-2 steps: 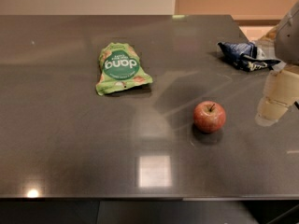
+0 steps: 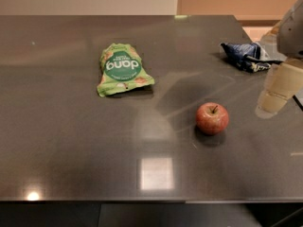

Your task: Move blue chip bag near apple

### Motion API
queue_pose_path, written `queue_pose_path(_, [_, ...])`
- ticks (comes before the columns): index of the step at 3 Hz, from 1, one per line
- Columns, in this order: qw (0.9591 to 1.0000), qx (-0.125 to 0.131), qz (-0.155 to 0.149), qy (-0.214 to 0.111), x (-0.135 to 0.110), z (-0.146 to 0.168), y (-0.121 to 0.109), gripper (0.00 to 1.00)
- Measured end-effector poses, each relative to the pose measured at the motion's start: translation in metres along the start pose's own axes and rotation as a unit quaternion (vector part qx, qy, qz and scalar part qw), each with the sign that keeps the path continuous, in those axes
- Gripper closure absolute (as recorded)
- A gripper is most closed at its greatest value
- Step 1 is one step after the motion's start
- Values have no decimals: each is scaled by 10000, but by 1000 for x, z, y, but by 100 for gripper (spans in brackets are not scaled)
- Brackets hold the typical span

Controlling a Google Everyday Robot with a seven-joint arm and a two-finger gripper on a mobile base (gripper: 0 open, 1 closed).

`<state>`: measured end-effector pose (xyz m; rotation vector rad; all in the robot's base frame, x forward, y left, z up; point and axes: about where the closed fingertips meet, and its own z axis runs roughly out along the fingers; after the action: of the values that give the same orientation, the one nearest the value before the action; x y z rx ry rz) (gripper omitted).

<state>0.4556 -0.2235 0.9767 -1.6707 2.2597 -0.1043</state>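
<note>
The blue chip bag (image 2: 245, 56) is a crumpled navy foil bag lying at the table's far right. The red apple (image 2: 212, 118) stands upright with its stem up, in the right middle of the table, well in front of the bag and apart from it. My gripper (image 2: 271, 104) hangs at the right edge of the view, above the table. It is to the right of the apple and in front of the bag, touching neither. Part of the bag's right end is hidden behind my arm.
A flat green "dang" bag (image 2: 121, 70) lies left of centre on the dark glossy table (image 2: 71, 141). The table's front edge runs along the bottom and its right edge is just beyond the chip bag.
</note>
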Motion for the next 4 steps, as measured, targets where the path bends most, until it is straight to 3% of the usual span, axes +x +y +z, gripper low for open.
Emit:
queue_pose_path(1, [9993,77,356,-67,3,12,-31,0])
queue_pose_path(2, [9960,239,837,-217,14,32,-74,0])
queue_pose_path(4, [9880,426,1375,-554,34,71,-137,0])
